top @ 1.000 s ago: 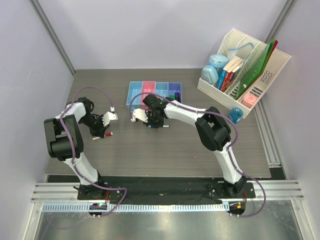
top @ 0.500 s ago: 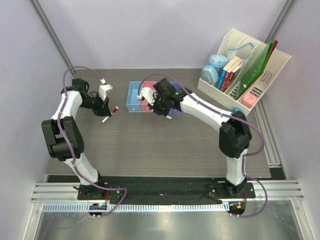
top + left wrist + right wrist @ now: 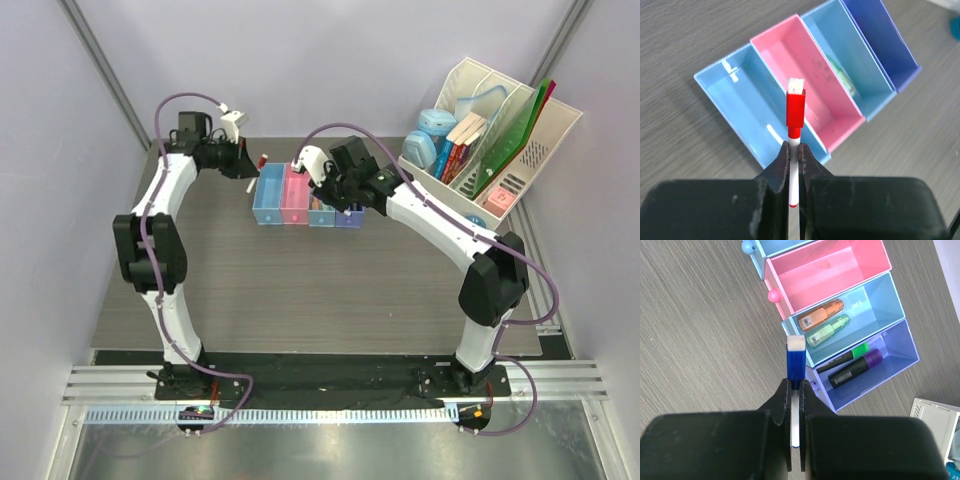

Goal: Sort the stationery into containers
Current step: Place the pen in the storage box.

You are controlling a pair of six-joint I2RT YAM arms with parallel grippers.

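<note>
The containers are a row of four joined trays: light blue [image 3: 268,193], pink [image 3: 296,192], light blue [image 3: 321,203] and purple [image 3: 351,196]. My left gripper [image 3: 248,166] hangs just left of the row, shut on a thin white marker with a red cap [image 3: 795,107]; the cap points over the first light blue tray [image 3: 740,105]. My right gripper [image 3: 336,196] hovers above the row's right half, shut on a white marker with a blue cap [image 3: 795,362]. An orange highlighter [image 3: 821,314] and a green highlighter [image 3: 827,330] lie in the second light blue tray. Green-capped [image 3: 842,356] and purple-capped [image 3: 856,369] pens lie in the purple tray [image 3: 890,375].
A large white slanted file rack [image 3: 528,160] with books and folders stands at the back right. A bit of a blue round thing [image 3: 477,217] shows at its foot, mostly behind the right arm. The pink tray [image 3: 830,270] holds nothing.
Both arms have lifted from the middle of the table and swung back toward the trays, each carrying its marker. The left arm now reaches far back left of the row.
</note>
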